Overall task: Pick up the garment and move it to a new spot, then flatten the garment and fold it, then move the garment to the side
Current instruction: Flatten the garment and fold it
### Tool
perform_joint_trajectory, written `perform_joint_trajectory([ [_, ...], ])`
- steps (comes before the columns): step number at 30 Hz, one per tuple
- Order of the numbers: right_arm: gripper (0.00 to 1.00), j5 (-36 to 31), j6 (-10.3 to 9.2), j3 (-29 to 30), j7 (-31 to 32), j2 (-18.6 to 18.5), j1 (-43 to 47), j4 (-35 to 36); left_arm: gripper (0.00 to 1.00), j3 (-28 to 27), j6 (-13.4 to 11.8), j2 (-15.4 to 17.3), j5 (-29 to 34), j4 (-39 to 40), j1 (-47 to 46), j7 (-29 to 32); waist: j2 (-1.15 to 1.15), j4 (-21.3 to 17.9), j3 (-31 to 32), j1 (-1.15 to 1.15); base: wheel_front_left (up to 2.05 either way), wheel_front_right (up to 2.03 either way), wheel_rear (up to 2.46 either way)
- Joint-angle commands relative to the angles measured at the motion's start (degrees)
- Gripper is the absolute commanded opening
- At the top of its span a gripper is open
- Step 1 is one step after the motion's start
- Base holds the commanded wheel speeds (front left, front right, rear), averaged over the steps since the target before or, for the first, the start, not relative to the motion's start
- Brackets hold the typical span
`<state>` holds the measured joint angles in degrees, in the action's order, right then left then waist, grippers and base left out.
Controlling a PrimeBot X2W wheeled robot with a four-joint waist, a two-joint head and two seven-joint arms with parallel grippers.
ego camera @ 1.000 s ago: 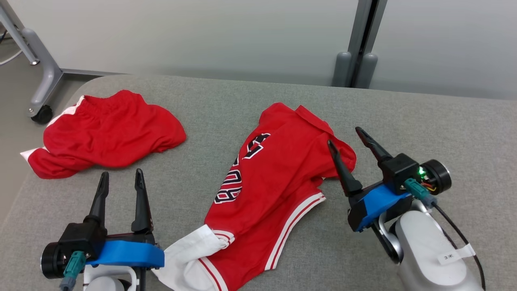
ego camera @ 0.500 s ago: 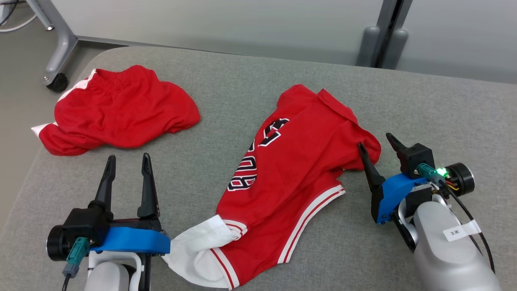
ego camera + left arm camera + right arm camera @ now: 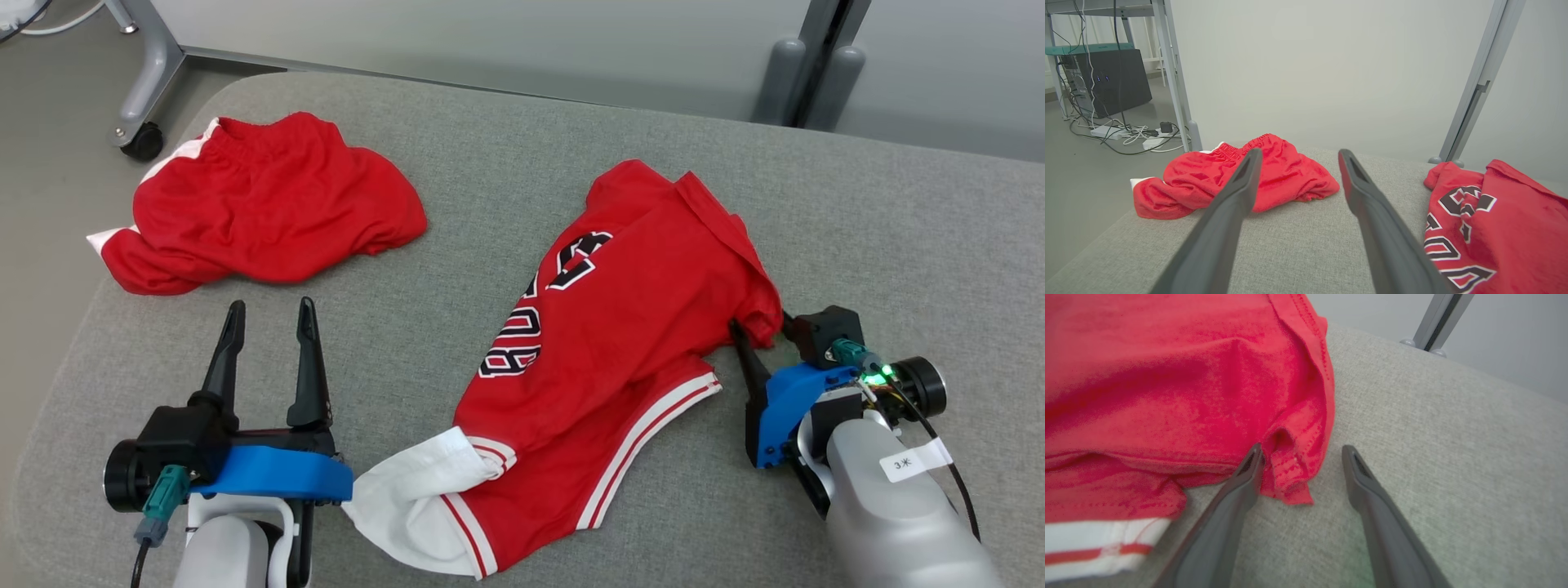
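Head view, nearest you first: your left tool (image 3: 271, 304) stands over the grey woven bench (image 3: 506, 163). Its two long, dark, tapered fingers are apart with nothing between them, and they rise from a blue bracket on a pale forearm.

At your right, the right tool (image 3: 759, 327) sits low at the cloth, its fingers spread as well. The right wrist view shows one finger (image 3: 1241, 477) touching a folded, double-stitched corner of the red jersey (image 3: 620, 327). The other finger stands clear on bare bench, so the corner pokes into the gap unclamped.

The jersey, the garment in question, lies rumpled on a slant across mid-bench. A white panel and a red-and-white striped band are nearest you, and the plain hem end points away. It is a soft, matte knit carrying black block lettering outlined in white.

Farther off, at the bench's far left corner and well apart from the jersey, red shorts (image 3: 261, 204) sit in a wrinkled heap. They have a gathered elastic waistband and a white side strip.

Beyond the bench's rounded far edge stand a grey metal post (image 3: 816, 49) against a pale wall, and a black caster (image 3: 143, 147) on the floor.
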<state>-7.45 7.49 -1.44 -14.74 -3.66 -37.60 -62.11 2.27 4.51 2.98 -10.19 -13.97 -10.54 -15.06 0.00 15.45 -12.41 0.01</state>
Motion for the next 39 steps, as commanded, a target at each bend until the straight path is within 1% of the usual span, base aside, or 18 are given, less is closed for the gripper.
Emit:
perform_joint_trajectory([
  [1, 0.0, 0.33, 0.01, -0.32, -0.35, 0.4, -1.15, -0.19, 1.0, -0.14, -0.19, -0.11, -0.4, -0.03, -0.84, -0.17, 0.0, -0.08, 0.07, -0.01, 0.0, 0.0, 0.0],
  [3, 0.0, 0.61, 0.01, -0.62, -0.49, 0.51, -1.46, 1.07, 1.0, -0.22, -0.28, -0.12, -0.41, -0.17, -0.89, -0.17, 0.0, -0.29, 0.27, -0.01, 0.0, 0.0, 0.0],
  [6, 0.0, 1.54, 0.01, -0.76, -0.5, 0.5, 0.19, 5.18, 1.0, -0.62, -0.4, -0.12, -0.2, -0.37, -0.23, -0.17, 0.0, -1.18, 1.24, -0.01, 0.0, 0.0, 0.0],
  [10, 0.0, 3.39, 0.01, -1.61, -0.49, 0.31, 4.0, 11.02, 1.0, -1.3, -0.52, -0.11, 0.13, -0.43, 1.72, -0.17, 0.0, -3.57, 3.37, -0.01, 0.0, 0.0, 0.0],
  [16, 0.0, 6.71, 0.01, -2.66, -0.49, -3.18, 11.94, 19.42, 1.0, -2.38, -0.53, -0.07, 0.67, -0.18, 4.46, -0.17, 0.0, -7.99, 6.67, -0.01, 0.0, 0.0, 0.0],
  [23, 0.0, 10.88, 0.01, -2.84, -0.5, -7.29, 21.2, 26.4, 1.0, -2.17, -0.44, -0.06, 1.16, 0.2, 5.52, -0.17, 0.0, -11.24, 8.48, -0.01, 0.0, 0.0, 0.0],
  [26, 0.0, 11.98, 0.01, -1.63, -0.08, -7.85, 25.38, 29.52, 1.0, -2.19, -0.34, -0.06, 1.21, 0.13, 5.82, -0.17, 0.0, -11.98, 8.9, -0.01, 0.0, 0.0, 0.0],
  [29, 0.0, 12.7, 0.01, 1.14, 1.08, -8.32, 30.17, 32.81, 1.0, -2.22, -0.24, -0.06, 1.22, 0.13, 6.39, -0.17, 0.0, -12.5, 9.3, -0.01, 0.0, 0.0, 0.0],
  [33, 0.0, 13.34, 0.01, 4.77, 3.32, -8.14, 36.11, 36.38, 1.0, -2.23, -0.11, -0.07, 1.19, 0.16, 6.87, -0.17, 0.0, -13.15, 9.53, -0.01, 0.0, 0.0, 0.0],
  [36, 0.0, 13.5, 0.01, 6.68, 4.38, -7.29, 39.19, 38.6, 1.0, -2.12, -0.05, -0.07, 1.2, 0.05, 7.21, -0.17, 0.0, -13.28, 9.79, -0.01, 0.0, 0.0, 0.0],
  [37, 0.45, 13.5, 0.01, 6.98, 4.59, -6.87, 39.87, 39.35, 1.0, -2.1, -0.06, -0.08, 1.18, 0.08, 7.31, -0.17, 0.0, -13.35, 9.84, -0.01, 0.0, 0.0, 0.0],
  [38, 1.0, 13.66, 0.01, 7.15, 4.72, -6.43, 40.41, 40.24, 1.0, -2.05, -0.04, -0.08, 1.15, 0.11, 7.41, -0.17, 0.0, -13.41, 9.87, -0.01, 0.0, 0.0, 0.0],
  [39, 1.0, 13.62, 0.01, 7.18, 4.86, -6.09, 40.57, 40.99, 1.0, -2.02, -0.02, -0.08, 1.15, 0.1, 7.48, -0.17, 0.0, -13.44, 9.93, -0.01, 0.0, 0.0, 0.0],
])
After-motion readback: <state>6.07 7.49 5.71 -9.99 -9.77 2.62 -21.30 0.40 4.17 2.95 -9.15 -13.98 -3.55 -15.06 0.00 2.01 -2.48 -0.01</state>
